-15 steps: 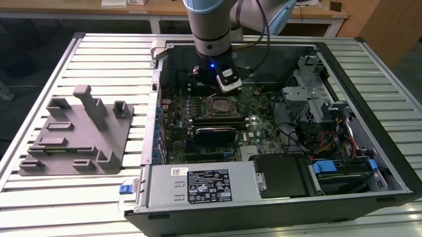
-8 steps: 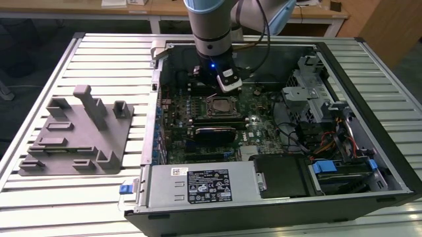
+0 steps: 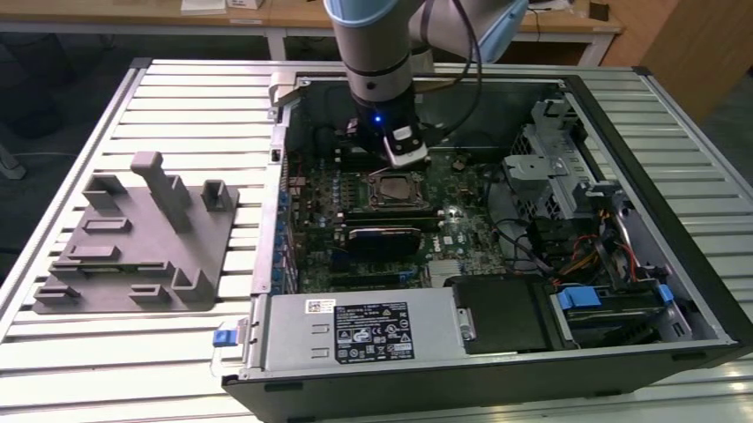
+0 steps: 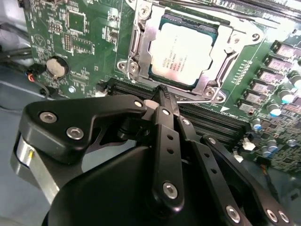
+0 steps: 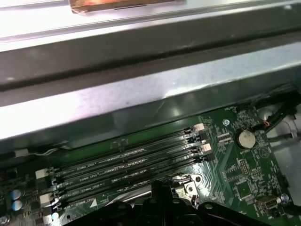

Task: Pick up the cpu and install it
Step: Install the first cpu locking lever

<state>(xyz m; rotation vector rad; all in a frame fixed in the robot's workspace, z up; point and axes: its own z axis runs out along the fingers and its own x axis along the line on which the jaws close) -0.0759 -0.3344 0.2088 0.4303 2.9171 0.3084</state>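
The cpu (image 4: 187, 51) lies flat in the motherboard socket (image 4: 141, 47), its pale metal top showing inside the metal frame. In the exterior view the cpu (image 3: 393, 188) sits mid-board inside the open computer case. My gripper (image 4: 162, 92) hovers just off the socket's edge, above the memory slots (image 4: 207, 117), with its black fingers pressed together and nothing between them. From outside, the gripper (image 3: 404, 160) hangs just behind the socket. In the first wrist view the gripper (image 5: 161, 187) shows beside a corner of the socket frame (image 5: 187, 186).
The open case (image 3: 636, 132) holds a power supply (image 3: 359, 330) at the front left, and drive cages and cable bundles (image 3: 577, 247) at the exterior view's right. A grey plastic fixture with upright posts (image 3: 141, 238) sits on the slatted table at the left. The case wall (image 5: 141, 94) is close behind the memory slots.
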